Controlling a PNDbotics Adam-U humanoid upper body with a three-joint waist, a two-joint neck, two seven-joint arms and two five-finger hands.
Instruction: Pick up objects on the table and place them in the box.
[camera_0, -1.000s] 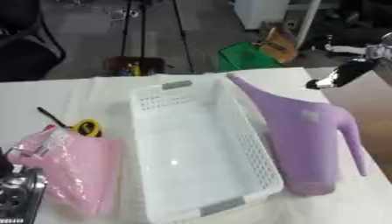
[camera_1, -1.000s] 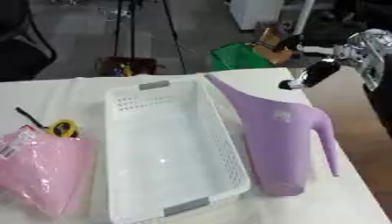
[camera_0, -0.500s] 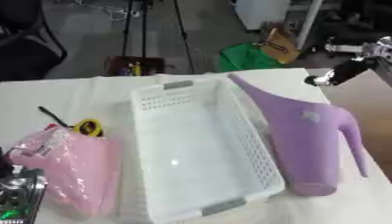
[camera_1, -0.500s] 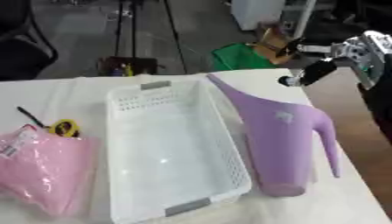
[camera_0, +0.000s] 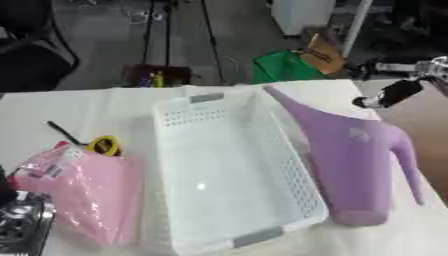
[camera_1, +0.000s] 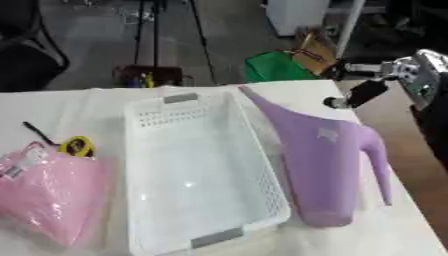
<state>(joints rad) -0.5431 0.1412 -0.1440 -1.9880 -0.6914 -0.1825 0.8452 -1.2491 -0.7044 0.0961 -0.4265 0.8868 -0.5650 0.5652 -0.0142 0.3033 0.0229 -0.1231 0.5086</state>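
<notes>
A white plastic basket (camera_1: 197, 180) stands empty in the middle of the table. To its right a purple watering can (camera_1: 328, 160) lies with its long spout toward the far side and its handle outward. A pink plastic bag (camera_0: 83, 187) lies left of the basket. Just beyond the bag sits a small yellow and black thing (camera_0: 103, 145) with a black stick. My right hand (camera_1: 366, 92) hovers above the table's far right edge, beyond the can, open and holding nothing. A silver and black part of my left hand (camera_0: 16, 225) shows at the lower left corner.
The table's right edge (camera_1: 398, 165) runs close by the can's handle. Beyond the far edge are a green bin (camera_1: 276, 65), a cardboard box (camera_1: 315, 50) and stand legs on the floor.
My right hand has shifted only slightly near the far right edge. The basket, can and bag lie where they were.
</notes>
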